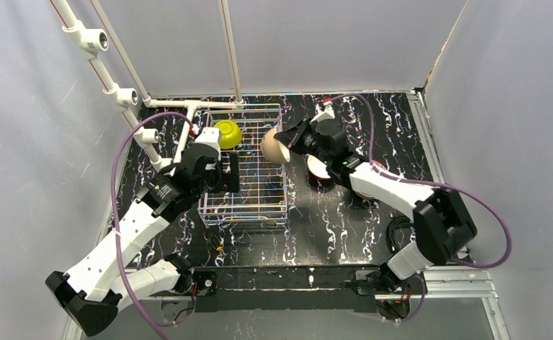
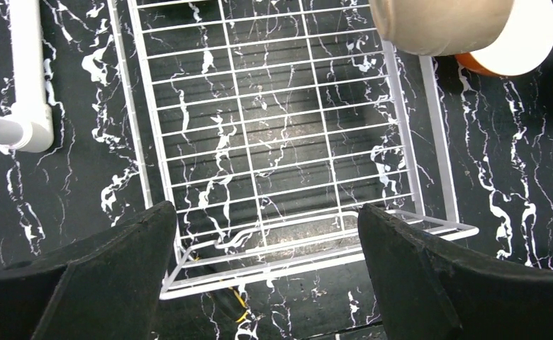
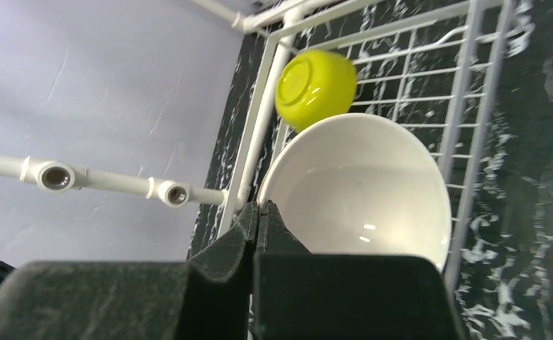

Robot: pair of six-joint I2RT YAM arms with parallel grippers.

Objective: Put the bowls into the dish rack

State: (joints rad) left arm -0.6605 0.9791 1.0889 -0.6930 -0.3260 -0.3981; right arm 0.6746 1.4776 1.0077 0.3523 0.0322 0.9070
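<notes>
Right gripper [image 3: 259, 211] pinched shut on rim of beige bowl [image 3: 359, 184]. Bowl tipped on edge over dish rack [image 1: 256, 205] right side, probably to stand it upright. Lime-yellow bowl [image 1: 227, 133] sits in rack's far-left corner. Left gripper [image 2: 265, 212] spread wide, empty, above rack's near end. Orange bowl [image 1: 317, 168] on bench [image 1: 330, 227].

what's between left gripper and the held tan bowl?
Only bare rack wire. The left wrist view shows open grid from the left gripper up to the tan bowl, nothing lying on it.
</notes>
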